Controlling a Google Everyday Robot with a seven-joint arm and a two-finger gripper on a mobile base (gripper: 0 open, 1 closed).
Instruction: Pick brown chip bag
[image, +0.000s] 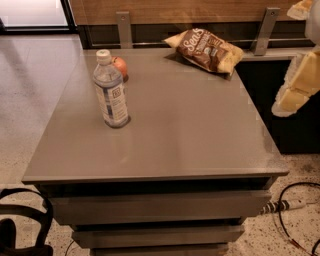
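The brown chip bag (206, 50) lies flat at the far right corner of the grey table (190, 135). It is dark brown with yellow ends and white lettering. My gripper (306, 47) hangs at the right edge of the view, off the table's right side and to the right of the bag. Its pale yellow fingers (296, 86) stand apart and hold nothing. One finger shows at mid-right, and the other is at the top right corner, partly cut off.
A clear water bottle (111, 90) stands upright at the table's left. A small orange fruit (120, 66) sits just behind it. Metal brackets (123, 29) and a wooden wall panel are behind the table. Cables (295, 205) lie on the floor at the right, and a black strap (22, 215) at the lower left.
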